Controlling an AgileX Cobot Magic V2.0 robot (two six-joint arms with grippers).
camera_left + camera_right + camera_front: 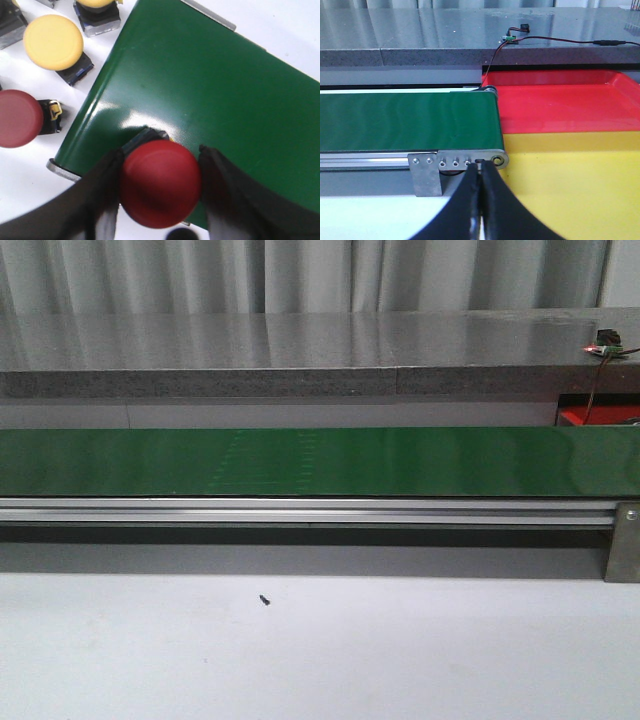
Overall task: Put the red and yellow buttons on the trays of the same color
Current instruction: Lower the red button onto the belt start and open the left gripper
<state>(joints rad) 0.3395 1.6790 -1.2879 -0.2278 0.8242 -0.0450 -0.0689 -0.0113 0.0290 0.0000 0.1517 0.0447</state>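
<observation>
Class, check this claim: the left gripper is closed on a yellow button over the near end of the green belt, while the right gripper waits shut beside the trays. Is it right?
Not quite. The left wrist view shows the left gripper opening around a red button, not closed on a yellow one, over the end of the green belt. The rest holds: the right gripper is shut near the red tray and yellow tray.

End effector (160, 187) opens around red button (160, 182) (over belt (210, 90)).

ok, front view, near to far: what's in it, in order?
White table with a small dark speck → aluminium rail → green conveyor belt → grey stone counter → pale curtain. No arm or button shows in this view.
</observation>
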